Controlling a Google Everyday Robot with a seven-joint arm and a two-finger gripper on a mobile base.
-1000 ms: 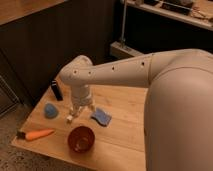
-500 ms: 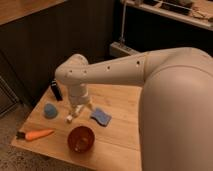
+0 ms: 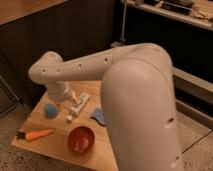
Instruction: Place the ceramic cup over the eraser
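— Where does the gripper (image 3: pixel 75 109) sit, and does it carry anything?

— Well above the table (image 3: pixel 55 149), left of centre in the frame, just right of the ceramic cup (image 3: pixel 50 109). Its fingers stand spread and bare, so nothing is held.

— What has changed in the last second?

— The arm has swung its elbow toward the left of the frame. The wrist now covers the spot at the back where the eraser stood in plain view a moment ago. The gripper has tilted too, its fingers slanting toward the lower right. The cup has not moved.

— Meaning for the task?

— The approach to the cup is probably under way, with the grasp not yet made. The eraser cannot be seen now (most likely it stands behind the wrist, above the cup in the frame).

— Room to move?

— It is tight on the right, where the blue sponge (image 3: pixel 98 116) lies near the fingers. The reddish-brown bowl (image 3: pixel 81 139) sits just below them in the frame, and the carrot (image 3: pixel 37 134) lies at the lower left by the front edge. The cup is near the table's left edge, so a sideways nudge could send it off. Bare board shows between cup and bowl, which looks the safest lane.
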